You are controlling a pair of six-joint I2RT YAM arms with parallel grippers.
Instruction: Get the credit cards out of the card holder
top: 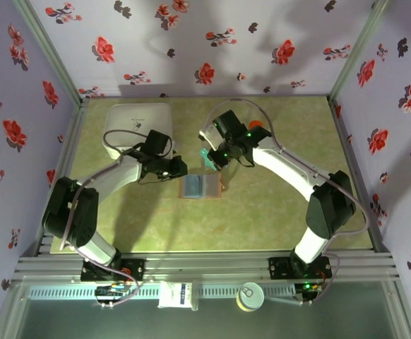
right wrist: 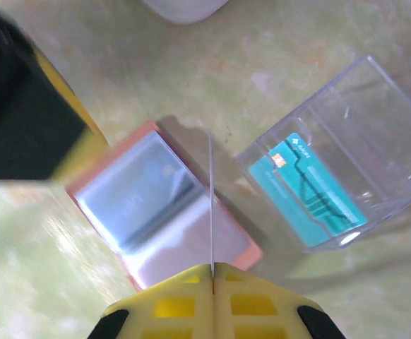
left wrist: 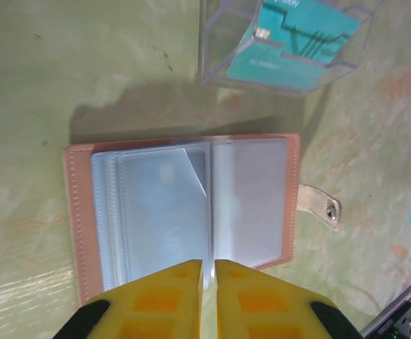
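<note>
R gripper (right wrist: 212, 272): jaws fully closed on a thin card (right wrist: 211, 198). It's edge-on to my wrist cam, so no colour, but I take it for one of the credit cards. Below and ahead of the tips is the card holder (right wrist: 156, 205), lying open w/ clear sleeves up. Off to one side of the tips is a clear tray (right wrist: 385, 120) w/ a teal card (right wrist: 308, 187) flat inside.

L gripper (left wrist: 207, 267): fingers nearly together, slim slit btwn them. A sleeve edge runs toward the slit; can't tell if I'm pinching it. The card holder is right ahead of the tips, snap tab (left wrist: 320, 208) sticking out sideways, tray beyond the far edge.

Risks:
- The card is gripped at one end only, so a knock on the tray wall could twist or drop it.
- If L isn't pinning the holder, it may slide or flop on a pull.
- Both wrists are close over the holder, so a clash is possible.
- The sleeves are glossy, so a card left inside is easy to miss.

Surface: pale green mottled table (left wrist: 43, 78), smooth-looking, slight sheen. Room: floral walls (top: 212, 42) around, white container (top: 138, 120) just beyond my L wrist.
</note>
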